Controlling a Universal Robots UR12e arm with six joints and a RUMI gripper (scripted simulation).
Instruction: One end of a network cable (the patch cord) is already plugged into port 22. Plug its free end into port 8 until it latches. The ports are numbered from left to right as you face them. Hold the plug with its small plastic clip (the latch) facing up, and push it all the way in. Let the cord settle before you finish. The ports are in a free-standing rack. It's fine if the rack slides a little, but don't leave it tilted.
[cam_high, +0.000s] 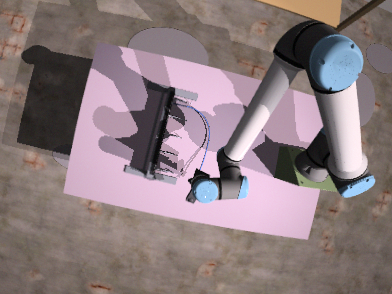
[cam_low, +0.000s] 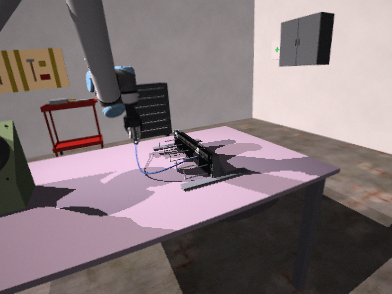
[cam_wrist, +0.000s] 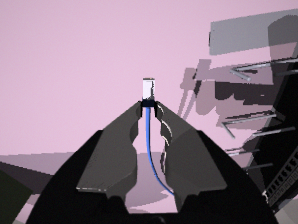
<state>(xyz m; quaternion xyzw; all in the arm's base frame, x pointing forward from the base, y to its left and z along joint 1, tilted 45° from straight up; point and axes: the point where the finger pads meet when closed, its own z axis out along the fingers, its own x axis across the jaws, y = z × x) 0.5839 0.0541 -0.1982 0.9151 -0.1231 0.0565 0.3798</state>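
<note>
One free plug is what we've got pinched between the jaws of the gripper, held above the pink table. Its blue patch cord loops off toward the rack, which sits at about 10 o'clock from the gripper in the top view.

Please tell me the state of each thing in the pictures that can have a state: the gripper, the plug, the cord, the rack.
Gripper: shut on the plug, above the table, beside the rack.
Plug: held at the fingertips, not inserted in any port.
Patch cord: blue, hangs from the gripper and runs in a slack curve to the rack.
Rack: stands flat on the pink table, not tilted.
Wall cabinet: doors closed.
</note>
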